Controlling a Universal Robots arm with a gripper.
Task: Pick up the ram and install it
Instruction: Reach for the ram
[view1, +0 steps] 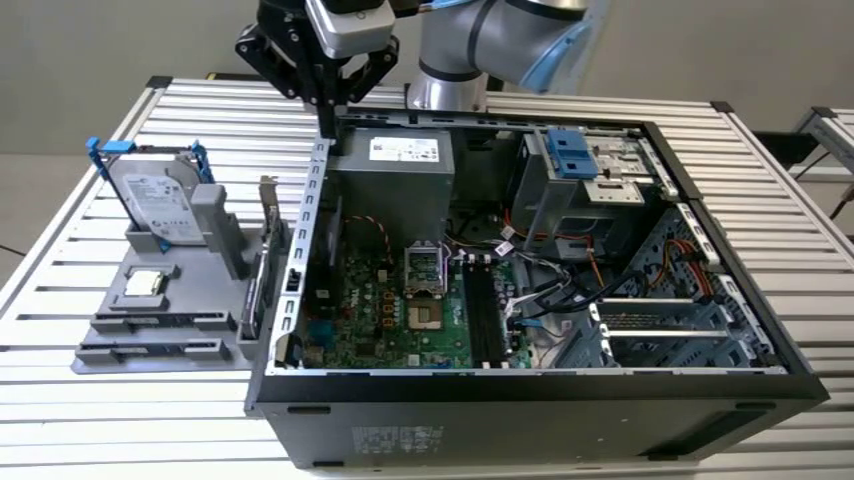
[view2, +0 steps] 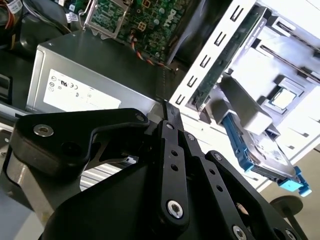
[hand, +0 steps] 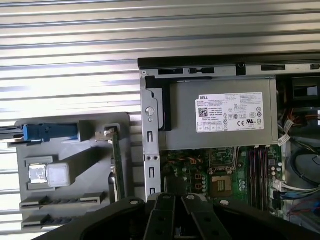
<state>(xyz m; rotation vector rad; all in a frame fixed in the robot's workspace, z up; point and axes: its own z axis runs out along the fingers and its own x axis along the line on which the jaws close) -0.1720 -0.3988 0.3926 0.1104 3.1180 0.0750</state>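
gripper: (view1: 326, 122) fingers pressed together with nothing between them. It hangs just above the far corner of the computer case (view1: 534, 395), on the holder's side, by the power supply (view1: 394, 165).
ram: (view1: 271, 265) thin dark sticks lying lengthwise in the grey holder (view1: 160, 330), in the two parallel slots at its near end in the exterior view. The gripper is not touching it. It shows in both wrist views (view2: 230, 56) (hand: 114, 160).
holder: sits on the slatted table (view1: 80, 420) toward the exterior view's left edge, just beside the case wall. It also carries the hard drive (view1: 158, 205) and the processor chip (view1: 143, 285).
target: black ram slots (view1: 487, 310) on the motherboard (view1: 387, 310), deep inside the open case, with loose cables (view1: 561, 285) near.
progress: judged as the approach stage. The ram is not yet picked up.
risk 1: the ram stands close to the green expansion card in the holder. A small sideways error on the way down could hit the card or the holder wall.
risk 2: closed fingers landing on the stick's top edge would press on it or knock it over rather than grasp it.
risk 3: a thin board pinched off-centre may tilt, and then it would not line up with the slot.
risk 4: the cables by the slots could snag the stick or the fingers.
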